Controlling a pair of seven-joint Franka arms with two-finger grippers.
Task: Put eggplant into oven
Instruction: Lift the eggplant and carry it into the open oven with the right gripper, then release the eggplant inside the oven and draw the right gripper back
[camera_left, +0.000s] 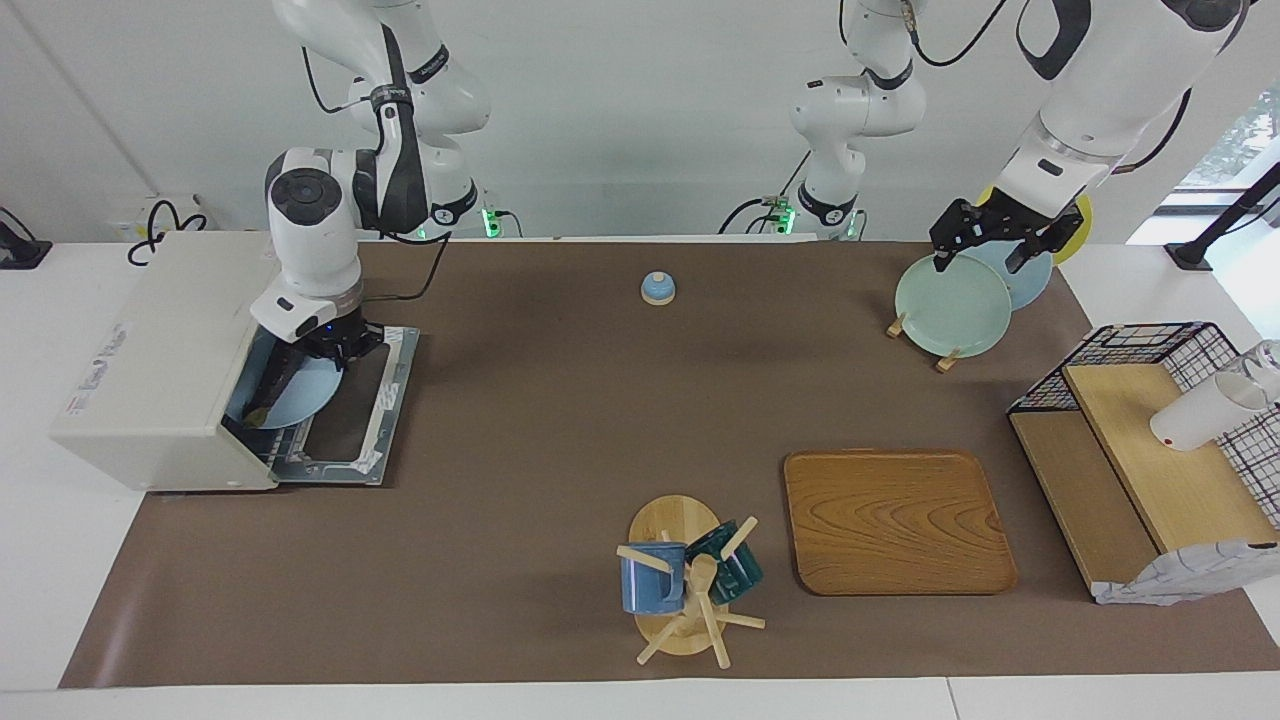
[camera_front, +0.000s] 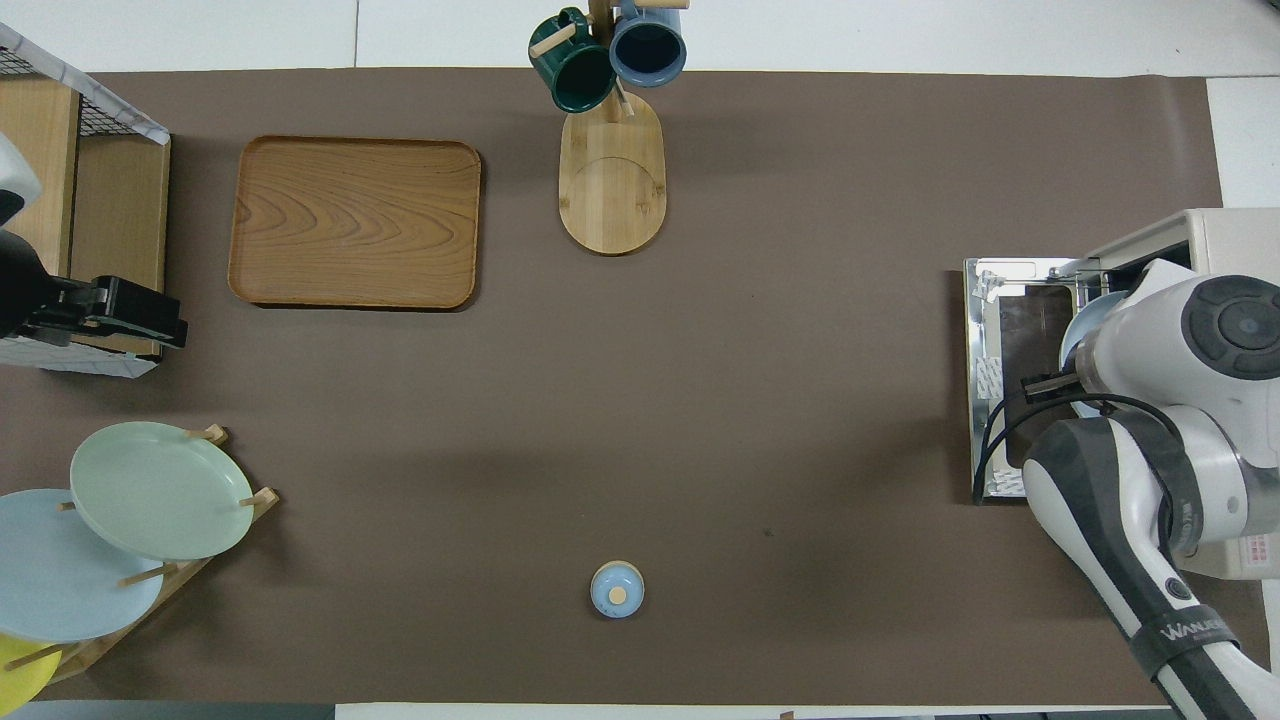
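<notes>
The cream-white oven (camera_left: 160, 345) stands at the right arm's end of the table, its door (camera_left: 360, 420) folded down flat. A pale blue plate (camera_left: 305, 400) sits partly inside the oven mouth and carries the dark eggplant (camera_left: 272, 385), which lies lengthwise on it. My right gripper (camera_left: 335, 350) is shut on the plate's rim just above the door. From overhead, the right arm hides the eggplant, and only a sliver of the plate (camera_front: 1078, 325) shows beside the oven (camera_front: 1225, 235). My left gripper (camera_left: 975, 255) hangs open by the edge of the wire-and-wood shelf and waits.
A rack with a green plate (camera_left: 952, 305) and other plates stands at the left arm's end. A small blue lidded pot (camera_left: 657, 288), a wooden tray (camera_left: 895, 520), a mug tree (camera_left: 685, 580) and a wire-and-wood shelf (camera_left: 1150, 450) are also on the brown mat.
</notes>
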